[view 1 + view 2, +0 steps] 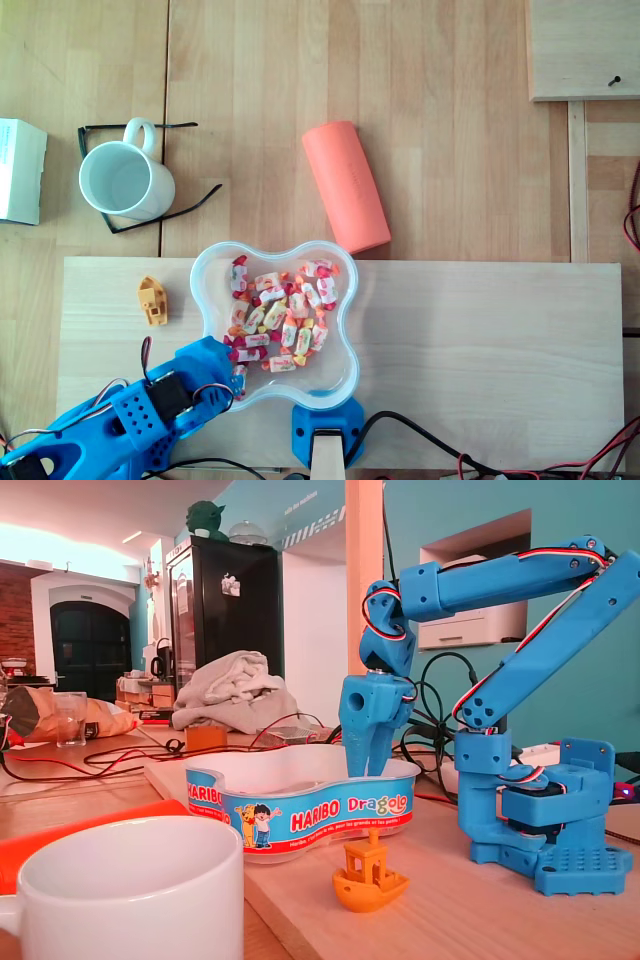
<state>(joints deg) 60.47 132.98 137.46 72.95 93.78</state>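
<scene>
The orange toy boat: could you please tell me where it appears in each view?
Overhead view: the orange toy boat lies on the light board, left of the candy tub.
Fixed view: the orange toy boat stands at lower centre, in front of the candy tub.
Shared landmark: the candy tub.

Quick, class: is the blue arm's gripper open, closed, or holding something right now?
Gripper: tips down inside the Haribo tub, by the wrapped sweets; it is part open, but whether it is holding one cannot be told.
</scene>
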